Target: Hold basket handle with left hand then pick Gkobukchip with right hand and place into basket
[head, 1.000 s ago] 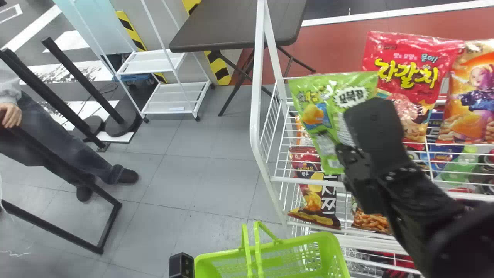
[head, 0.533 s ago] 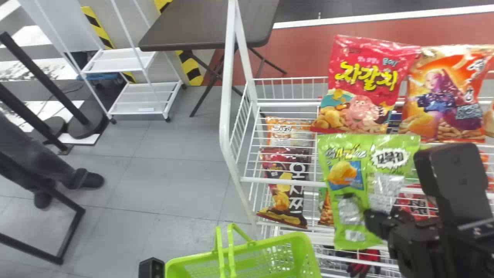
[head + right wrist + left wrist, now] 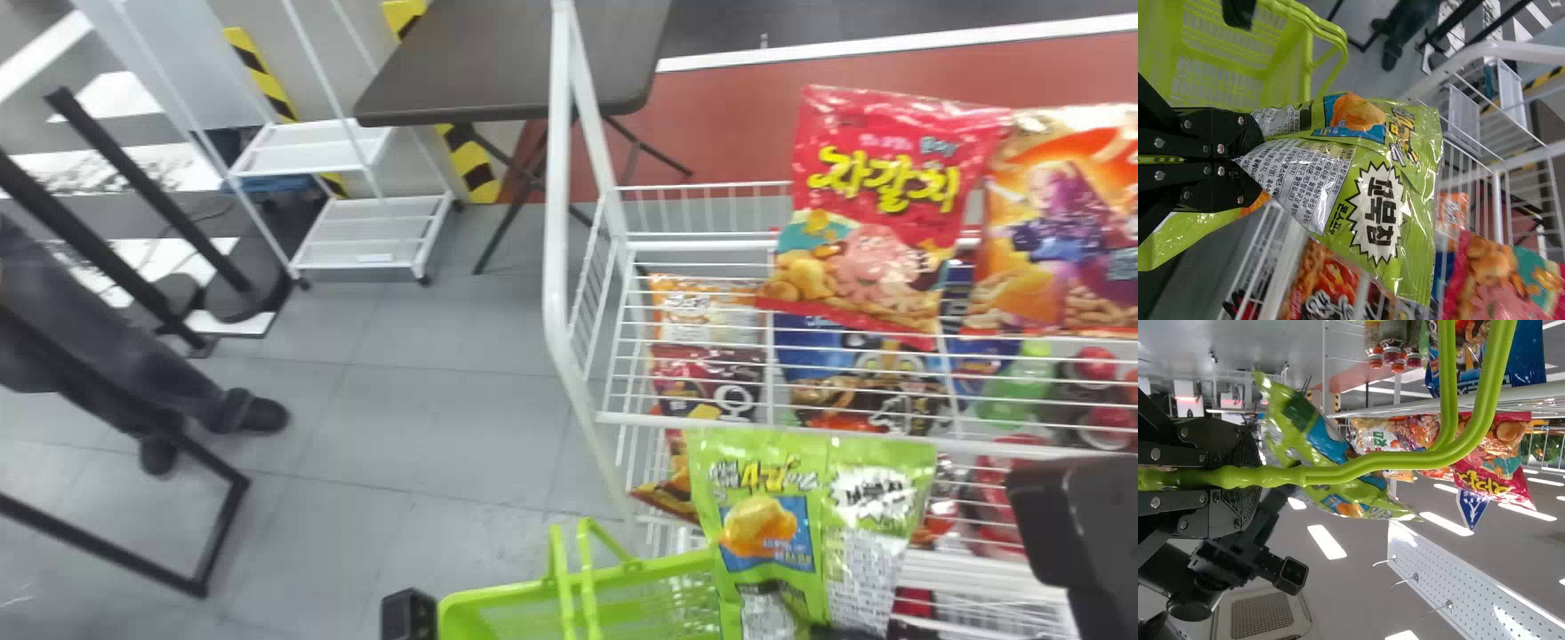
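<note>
Korean lettering for "Gkobukchip" is read on the white burst [image 3: 873, 498] of the green snack bag [image 3: 773, 471]. Beyond that bag, yellow Korean lettering is noted on the red snack bag [image 3: 876, 222], white on the maroon snack bag [image 3: 698, 378].

"Where's your way through?"
"I've room over the grey tiled floor [image 3: 427, 391], left of the white wire rack [image 3: 556, 222]."
"Obstacles?"
"The rack's rails [image 3: 640, 419], plus upright lime-green plastic basket handles [image 3: 588, 578]."

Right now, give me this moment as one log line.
left gripper: on basket handle | right gripper: holding Gkobukchip | head view: Gkobukchip partly hides basket | placement: not yet done
</note>
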Robot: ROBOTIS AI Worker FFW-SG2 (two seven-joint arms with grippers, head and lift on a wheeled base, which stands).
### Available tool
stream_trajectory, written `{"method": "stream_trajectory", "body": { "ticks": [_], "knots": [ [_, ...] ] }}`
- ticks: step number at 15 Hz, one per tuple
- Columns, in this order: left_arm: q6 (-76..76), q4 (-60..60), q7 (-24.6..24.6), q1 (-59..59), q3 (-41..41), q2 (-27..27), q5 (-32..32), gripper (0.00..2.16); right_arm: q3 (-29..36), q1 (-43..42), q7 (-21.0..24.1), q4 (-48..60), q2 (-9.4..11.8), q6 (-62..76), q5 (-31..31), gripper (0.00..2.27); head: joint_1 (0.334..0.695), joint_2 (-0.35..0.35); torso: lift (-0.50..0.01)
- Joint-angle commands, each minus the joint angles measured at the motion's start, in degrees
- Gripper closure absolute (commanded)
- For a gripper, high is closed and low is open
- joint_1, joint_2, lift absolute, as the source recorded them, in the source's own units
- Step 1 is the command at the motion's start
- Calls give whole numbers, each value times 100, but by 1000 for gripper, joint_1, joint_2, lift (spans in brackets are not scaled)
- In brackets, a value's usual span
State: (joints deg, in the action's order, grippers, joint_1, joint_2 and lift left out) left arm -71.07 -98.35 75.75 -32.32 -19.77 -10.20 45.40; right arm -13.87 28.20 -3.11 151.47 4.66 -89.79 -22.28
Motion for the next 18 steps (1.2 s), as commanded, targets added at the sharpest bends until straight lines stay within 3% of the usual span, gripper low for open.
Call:
{"method": "stream_trajectory", "body": {
  "ticks": [1,2,3,4,5,6,8,10,15,18],
  "knots": [
    [-9,-9,-17,24,26,0,-5,2152,-397,27,-14,-584,9,-29,66,2260,695,350,0],
    [-26,-18,-8,24,34,0,-5,2152,-678,-8,-14,-962,35,-29,215,2111,695,350,0],
    [-26,-18,-17,24,34,-8,-5,2152,-933,-78,-14,-1375,53,53,329,1821,695,350,0],
    [-26,-27,-8,24,34,-8,4,2152,-1162,-210,-14,-1849,114,738,426,1116,695,350,0],
    [-26,-35,-8,24,34,-8,4,2152,-1302,-298,-14,-2104,123,1125,602,90,695,350,0],
    [-26,-35,-8,24,34,-8,4,2152,-1373,-298,-23,-2157,141,1406,769,-2,695,350,0],
    [-26,-18,-8,33,34,-17,4,2152,-1434,-245,-31,-2122,369,2391,822,43,695,350,0],
    [-26,-18,1,24,34,-17,4,2152,-1364,-192,-146,-2016,448,2725,945,63,695,350,0],
    [-26,-18,10,24,43,-8,4,2152,-995,45,-743,-2016,448,3023,707,66,695,350,0],
    [-9,9,10,24,43,9,4,2152,-705,423,-1025,-1990,545,4781,1015,66,695,350,0]
  ]
}}
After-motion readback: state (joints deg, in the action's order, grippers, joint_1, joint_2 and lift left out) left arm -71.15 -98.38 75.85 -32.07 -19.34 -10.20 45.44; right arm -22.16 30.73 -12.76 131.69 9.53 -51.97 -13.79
